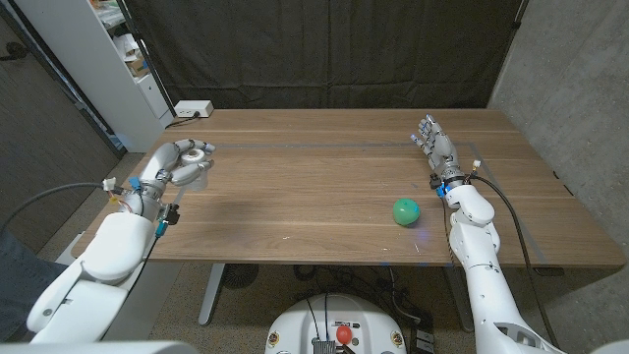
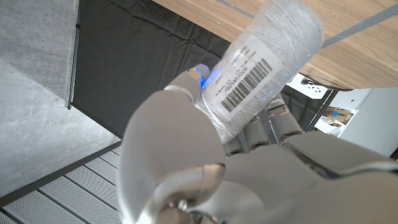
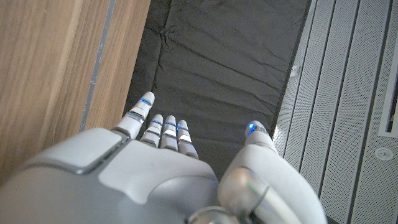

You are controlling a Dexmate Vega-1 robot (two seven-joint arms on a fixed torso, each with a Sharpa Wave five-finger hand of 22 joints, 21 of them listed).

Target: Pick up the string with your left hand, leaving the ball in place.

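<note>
My left hand [image 1: 182, 162] grips a white spool of string [image 1: 197, 160] at the table's left side. In the left wrist view the spool of string [image 2: 261, 62] is wrapped in clear film with a barcode label, and my left hand's [image 2: 205, 168] fingers [image 2: 186, 87] curl around it. Whether it touches the table I cannot tell. A green ball [image 1: 406, 210] sits on the table toward the front right. My right hand [image 1: 437, 146] stands beyond the ball with its fingers apart and nothing in it; the right wrist view shows the same right hand [image 3: 161, 168] over the wood.
The wooden table [image 1: 324, 177] spreads between the hands. A white power strip [image 1: 193, 109] lies at the back left corner. A white shelf unit [image 1: 118, 59] stands behind the left side, and a dark curtain [image 1: 324, 49] hangs behind the table.
</note>
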